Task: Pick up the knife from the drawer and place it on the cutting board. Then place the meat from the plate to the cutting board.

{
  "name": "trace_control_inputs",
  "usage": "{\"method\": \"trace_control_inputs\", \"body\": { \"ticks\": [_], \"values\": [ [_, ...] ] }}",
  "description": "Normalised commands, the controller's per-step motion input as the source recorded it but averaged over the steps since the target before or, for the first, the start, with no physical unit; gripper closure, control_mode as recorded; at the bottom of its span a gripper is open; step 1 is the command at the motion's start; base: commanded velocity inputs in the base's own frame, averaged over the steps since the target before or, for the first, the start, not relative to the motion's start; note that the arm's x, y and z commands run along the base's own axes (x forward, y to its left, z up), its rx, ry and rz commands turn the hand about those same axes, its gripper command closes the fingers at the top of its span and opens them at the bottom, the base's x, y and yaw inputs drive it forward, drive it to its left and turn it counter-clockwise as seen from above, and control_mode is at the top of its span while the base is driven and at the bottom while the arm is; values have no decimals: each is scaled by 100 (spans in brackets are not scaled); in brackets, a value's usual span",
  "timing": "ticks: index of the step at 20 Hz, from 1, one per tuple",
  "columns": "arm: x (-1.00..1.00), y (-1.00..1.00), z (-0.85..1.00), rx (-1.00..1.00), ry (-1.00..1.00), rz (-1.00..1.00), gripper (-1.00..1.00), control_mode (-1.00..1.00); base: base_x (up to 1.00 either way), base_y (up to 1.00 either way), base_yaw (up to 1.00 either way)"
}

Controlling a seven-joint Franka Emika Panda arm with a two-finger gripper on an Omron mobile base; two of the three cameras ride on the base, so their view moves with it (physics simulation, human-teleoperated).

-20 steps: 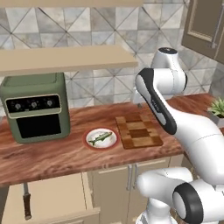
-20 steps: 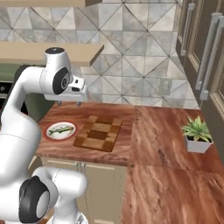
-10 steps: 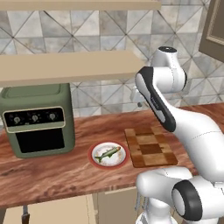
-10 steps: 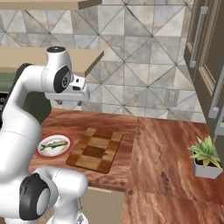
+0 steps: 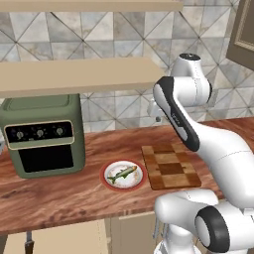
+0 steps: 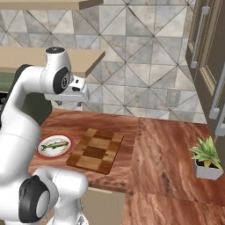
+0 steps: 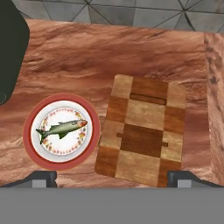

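Observation:
The red-rimmed white plate (image 5: 106, 181) (image 6: 42, 152) (image 7: 29, 142) lies on the wooden counter with the meat (image 5: 122, 173) (image 6: 54, 144) (image 7: 62, 128), a small greenish fish, on it. Just right of it lies the checkered cutting board (image 5: 170, 166) (image 6: 96, 150) (image 7: 142, 132), bare. My gripper (image 5: 156, 114) (image 6: 69, 103) (image 7: 112, 179) hangs open high above the plate and board, holding nothing. The tan drawer (image 5: 62, 239) stands open below the counter's front edge at lower left. A slim dark shape at its left end looks like the knife (image 5: 28, 244).
A green countertop oven (image 5: 43, 134) stands left of the plate under a long wall shelf (image 5: 74, 74). A potted plant (image 6: 205, 160) sits at the counter's right, below tall dark cabinets (image 6: 211, 66). The tiled wall backs the counter.
The whole picture has shifted, so the camera moved with the base; plate and board now sit lower and closer in both base views. The arm's pose and the open gripper look unchanged.

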Motion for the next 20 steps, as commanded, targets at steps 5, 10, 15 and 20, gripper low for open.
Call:
{"method": "trace_control_inputs", "body": {
  "ticks": [5,10,15,20],
  "values": [
    [0,0,0,0,0,0,-100,100,46,-6,0],
    [0,0,0,0,0,0,-100,100,5,-1,0],
    [0,0,0,0,0,0,-100,100,0,0,0],
    [0,0,0,0,0,0,-100,-100,0,0,0]
  ]
}}
